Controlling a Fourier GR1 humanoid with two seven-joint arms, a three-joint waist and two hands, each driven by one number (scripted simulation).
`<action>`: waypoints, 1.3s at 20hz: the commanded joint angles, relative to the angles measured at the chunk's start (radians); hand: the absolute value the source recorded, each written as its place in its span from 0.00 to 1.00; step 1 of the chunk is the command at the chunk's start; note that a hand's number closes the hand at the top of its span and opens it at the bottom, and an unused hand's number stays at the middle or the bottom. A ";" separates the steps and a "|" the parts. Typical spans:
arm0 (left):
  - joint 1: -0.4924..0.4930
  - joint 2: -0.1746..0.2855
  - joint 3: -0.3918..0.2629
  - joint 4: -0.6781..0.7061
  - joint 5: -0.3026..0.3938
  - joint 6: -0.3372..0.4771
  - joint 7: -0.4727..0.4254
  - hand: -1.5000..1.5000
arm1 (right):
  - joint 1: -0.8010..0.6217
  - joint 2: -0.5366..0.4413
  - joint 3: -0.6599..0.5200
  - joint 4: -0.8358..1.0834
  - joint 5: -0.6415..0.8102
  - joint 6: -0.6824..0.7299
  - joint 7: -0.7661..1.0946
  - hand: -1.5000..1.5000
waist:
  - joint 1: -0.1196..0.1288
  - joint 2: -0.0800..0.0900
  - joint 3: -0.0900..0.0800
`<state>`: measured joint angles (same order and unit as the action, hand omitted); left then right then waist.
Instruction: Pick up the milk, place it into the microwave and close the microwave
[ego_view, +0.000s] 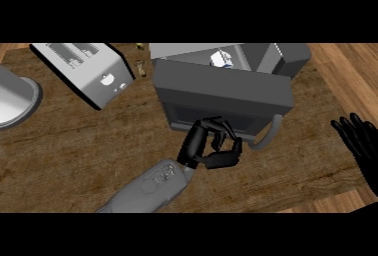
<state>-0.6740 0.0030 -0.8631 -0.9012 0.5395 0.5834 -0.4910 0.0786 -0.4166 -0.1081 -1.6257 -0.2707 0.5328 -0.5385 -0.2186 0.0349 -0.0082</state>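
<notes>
The milk (221, 57), a small white carton with a blue mark, stands inside the grey microwave (288, 55) at the back. It shows just above the top edge of the microwave door (221, 90). The door stands partly swung out, its dark window facing me and its curved handle (269, 135) at the lower right. My left hand (210, 145) is at the door's lower front, fingers curled against the window, holding nothing. My right hand (362, 140) rests open at the right edge, fingers up, well clear of the microwave.
A grey toaster (88, 70) lies at an angle left of the microwave. A round grey pot (15, 100) sits at the far left edge. Two small objects (140, 64) lie between the toaster and the microwave. The wooden counter (81, 150) stretches across the front.
</notes>
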 joint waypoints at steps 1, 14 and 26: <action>-0.050 -0.003 0.028 0.013 0.073 0.085 -0.028 1.00 | -0.030 -0.035 -0.018 -0.024 -0.020 0.017 0.020 0.00 | -0.019 0.009 0.000; -0.179 -0.003 0.088 0.079 0.244 0.220 0.006 0.00 | -0.183 -0.196 -0.159 -0.105 0.111 -0.082 0.013 1.00 | -0.072 0.031 -0.001; -0.211 -0.003 0.091 0.086 0.356 0.251 -0.057 0.00 | -0.257 -0.240 -0.186 -0.085 0.152 -0.111 0.013 1.00 | -0.064 0.050 0.002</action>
<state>-0.8121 -0.0006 -0.8484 -0.8695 0.8569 0.8038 -0.5361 -0.1547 -0.6429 -0.2858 -1.7151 -0.1265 0.4288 -0.5287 -0.2829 0.0787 -0.0053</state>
